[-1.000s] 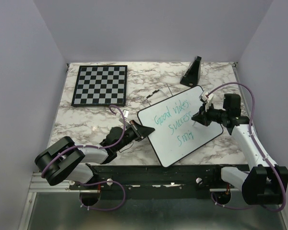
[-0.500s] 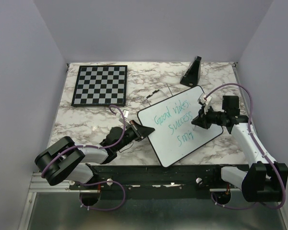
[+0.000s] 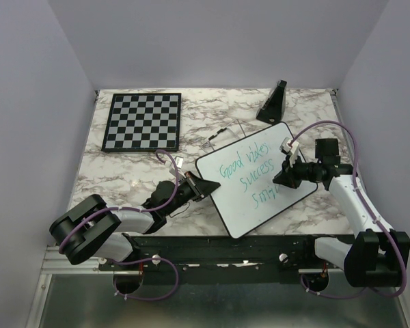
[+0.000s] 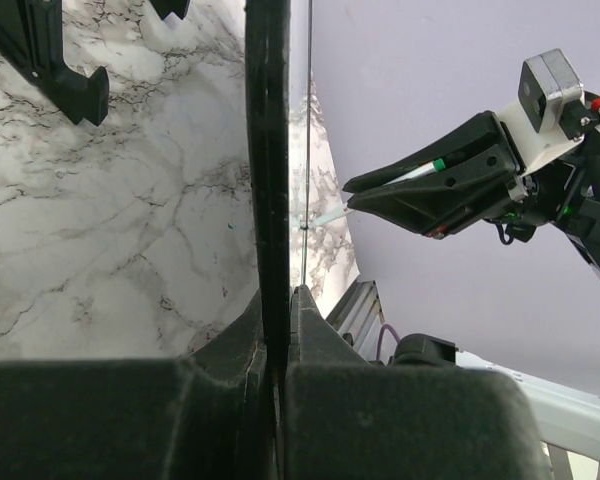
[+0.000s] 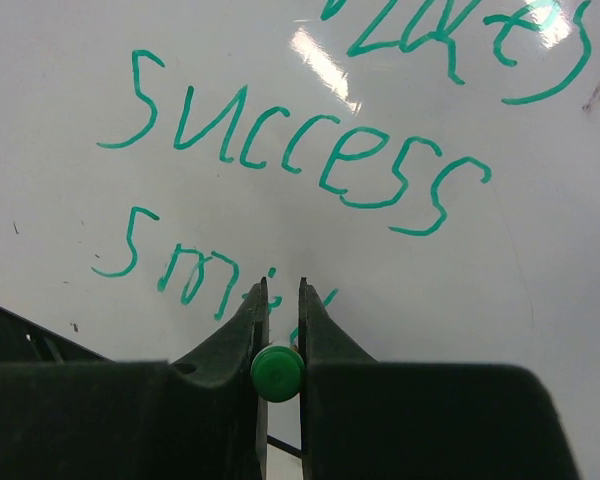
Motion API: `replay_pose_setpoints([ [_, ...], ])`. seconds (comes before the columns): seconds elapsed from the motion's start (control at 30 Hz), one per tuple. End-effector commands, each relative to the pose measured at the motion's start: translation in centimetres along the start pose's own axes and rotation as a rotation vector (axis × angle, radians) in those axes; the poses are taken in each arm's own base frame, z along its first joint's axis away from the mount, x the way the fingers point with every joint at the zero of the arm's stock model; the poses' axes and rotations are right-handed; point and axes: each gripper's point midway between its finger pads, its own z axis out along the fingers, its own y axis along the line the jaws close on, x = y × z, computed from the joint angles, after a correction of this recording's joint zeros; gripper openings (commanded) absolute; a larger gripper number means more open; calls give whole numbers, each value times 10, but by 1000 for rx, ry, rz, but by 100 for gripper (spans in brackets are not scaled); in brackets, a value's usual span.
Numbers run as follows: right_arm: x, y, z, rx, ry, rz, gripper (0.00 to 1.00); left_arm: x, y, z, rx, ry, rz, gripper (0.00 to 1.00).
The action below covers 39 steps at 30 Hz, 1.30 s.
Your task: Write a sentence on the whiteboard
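The whiteboard (image 3: 236, 213) had three lines of the sentence (image 3: 249, 179); the last word looked half done. The right gripper (image 5: 281, 295) squeezed the pen (image 5: 277, 373). The left gripper (image 3: 203, 186) pinched the board's edge.

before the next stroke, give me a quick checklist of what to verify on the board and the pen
1. Left end effector clamped on whiteboard edge: ok.
2. Right end effector shut on green marker: ok.
3. Marker tip touching the board: ok, per the left wrist view.
4. Third line of the sentence finished: not yet, its word is still being written.
5. Blank board right of that line: ok.
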Motion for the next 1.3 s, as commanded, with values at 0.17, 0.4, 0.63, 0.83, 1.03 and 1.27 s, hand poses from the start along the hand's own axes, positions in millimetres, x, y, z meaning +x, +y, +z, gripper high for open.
replay_pose_setpoints([
  [0.17, 11, -12, -3, 72, 69, 19, 1, -8, -35, 1, 135, -26, 33, 0],
  [0.4, -17, -14, -9, 87, -20, -1, 1, -8, -35, 0, 136, -26, 34, 0],
  [0.63, -10, -24, -3, 112, 2, 11, 1, -8, -36, 0, 138, -27, 34, 0],
  [0.83, -9, -38, -8, 192, 18, 3, 1, -9, -36, 0, 138, -27, 36, 0],
  [1.03, -14, -42, -9, 217, -2, -2, 1, -8, -36, 0, 138, -27, 36, 0],
  [1.27, -27, -37, -6, 177, -55, -5, 1, -9, -36, 0, 138, -27, 36, 0],
])
